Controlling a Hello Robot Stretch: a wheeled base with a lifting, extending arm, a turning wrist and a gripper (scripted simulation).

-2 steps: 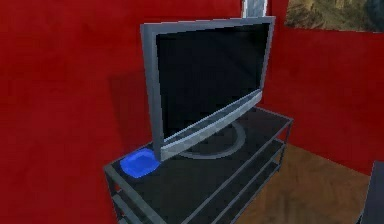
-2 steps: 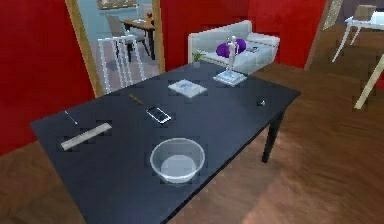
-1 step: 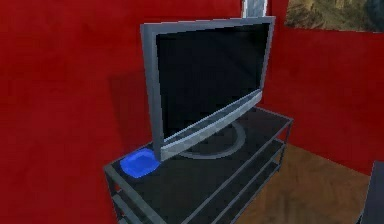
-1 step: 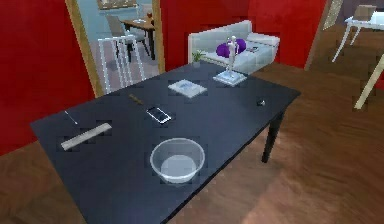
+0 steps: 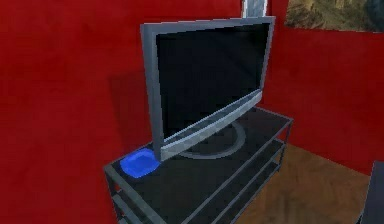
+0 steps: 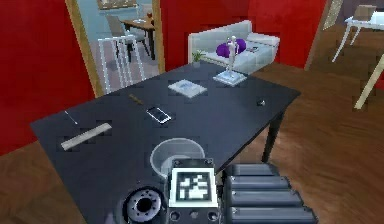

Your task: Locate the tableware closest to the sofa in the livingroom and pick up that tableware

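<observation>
A white round bowl (image 6: 180, 155) stands on the near part of a black table (image 6: 250, 120) in the arm side view. Just below it, the arm's dark bar (image 6: 262, 195) rises from the bottom edge, with a white marked square (image 6: 195, 187) at its end. The gripper (image 6: 145, 207) is the dark body to the left of that square, close to the bowl; I cannot tell whether it holds anything. A white sofa (image 6: 245, 42) with a purple cushion (image 6: 224, 50) stands beyond the table's far end.
On the table lie a phone (image 6: 158, 113), a book (image 6: 187, 88), a small statuette (image 6: 232, 58) and a long flat strip (image 6: 85, 137). A doorway (image 6: 120, 40) shows chairs. In the forward view a television (image 5: 210, 80) stands on a dark stand (image 5: 200, 175) with a blue object (image 5: 138, 165).
</observation>
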